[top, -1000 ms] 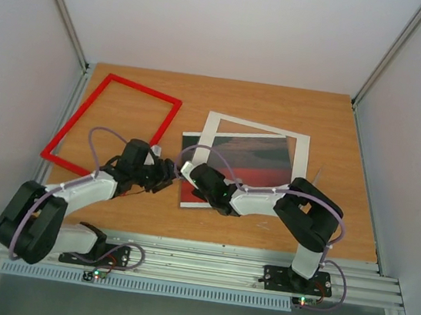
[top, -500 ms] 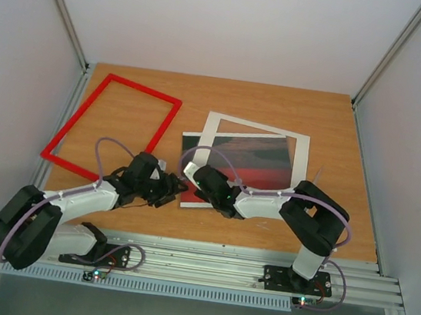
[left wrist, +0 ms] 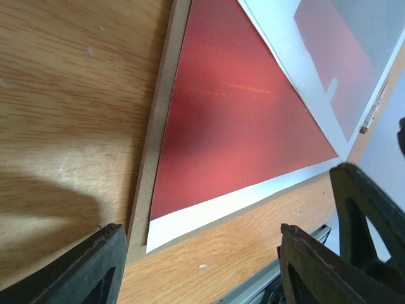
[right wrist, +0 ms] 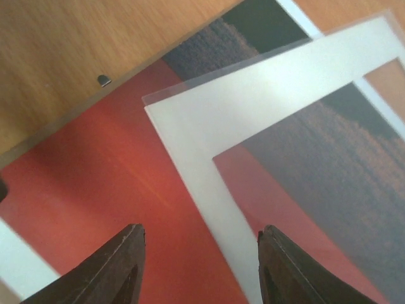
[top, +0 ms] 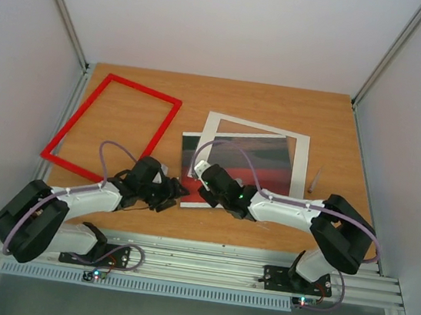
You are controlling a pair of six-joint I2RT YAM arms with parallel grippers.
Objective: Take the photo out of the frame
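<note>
Photo (right wrist: pixel 114 190) below R gripper (right wrist: pixel 201 229), jaws apart; L gripper (left wrist: pixel 201 235) also apart, at corner.

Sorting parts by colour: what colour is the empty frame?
The frame is bright red; clearest in the top external view.

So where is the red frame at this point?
In the top view the red frame lies flat on the far-left area of the table, empty, clear of the white mat to its right and beyond the left claw.
</note>
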